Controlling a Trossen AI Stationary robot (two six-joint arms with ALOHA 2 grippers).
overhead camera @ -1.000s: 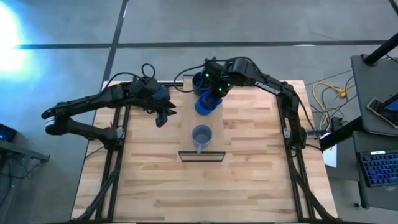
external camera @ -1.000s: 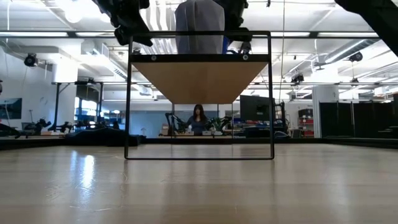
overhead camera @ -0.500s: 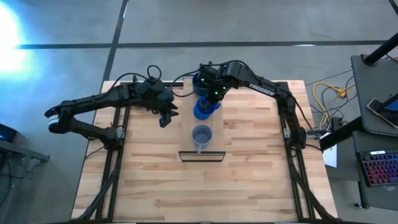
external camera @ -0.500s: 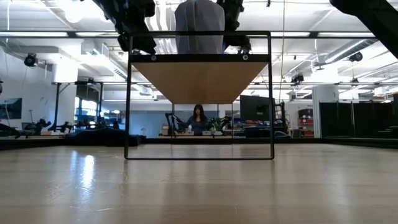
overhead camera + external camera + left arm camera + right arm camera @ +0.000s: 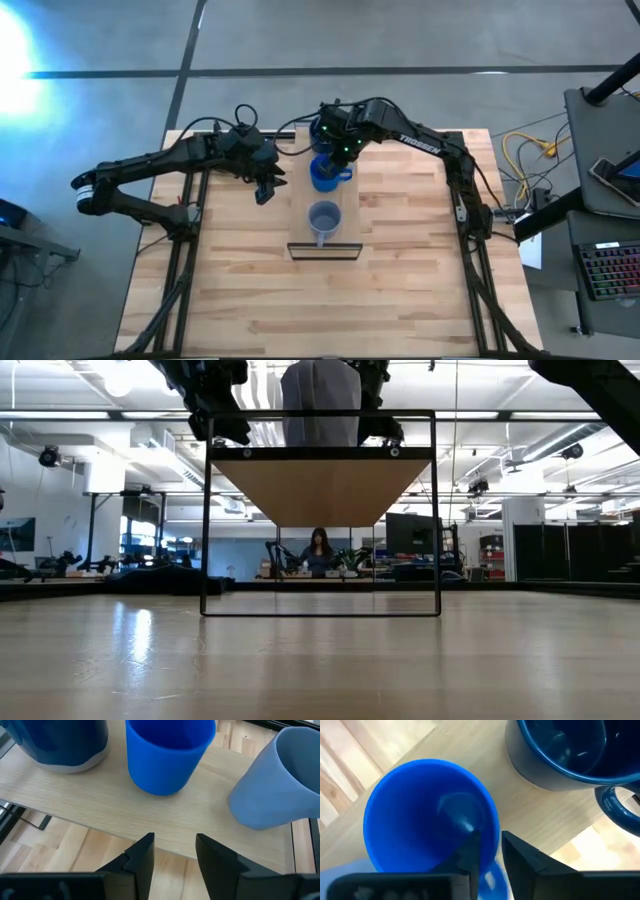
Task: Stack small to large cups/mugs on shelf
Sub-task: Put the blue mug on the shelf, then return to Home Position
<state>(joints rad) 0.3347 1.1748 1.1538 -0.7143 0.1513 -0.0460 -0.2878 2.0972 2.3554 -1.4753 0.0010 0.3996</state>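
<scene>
Three mugs stand in a row on the light wood shelf (image 5: 345, 205). The dark navy mug (image 5: 321, 131) is at the far end, the bright blue mug (image 5: 324, 177) in the middle, and the small grey-blue mug (image 5: 323, 218) near the framed end. All three rest on their bases, as the left wrist view shows (image 5: 167, 757). My right gripper (image 5: 337, 160) is opening on the bright blue mug from above. My left gripper (image 5: 265, 190) is open and empty, left of the shelf, facing the mugs (image 5: 175, 852). My right gripper is letting go of the bright blue mug's wall at the rim (image 5: 492, 832), close to the handle. One finger (image 5: 470, 852) is inside the mug and the other (image 5: 520, 857) outside. The fingers come from above, slanting from the far right. The mug stands upright with its base on the shelf.
The shelf stands raised on a dark metal frame (image 5: 320, 510) above the butcher-block tabletop (image 5: 420, 290). The navy mug (image 5: 560, 750) stands close beside the right gripper. Bare tabletop lies left, right and near of the shelf. A person shows far off in the room (image 5: 318, 550).
My right gripper has moved the bright blue mug a little toward the near left along the shelf and down, so that the mug now sits upright between the other two mugs. It then began to open. My left gripper has edged slightly toward the shelf.
</scene>
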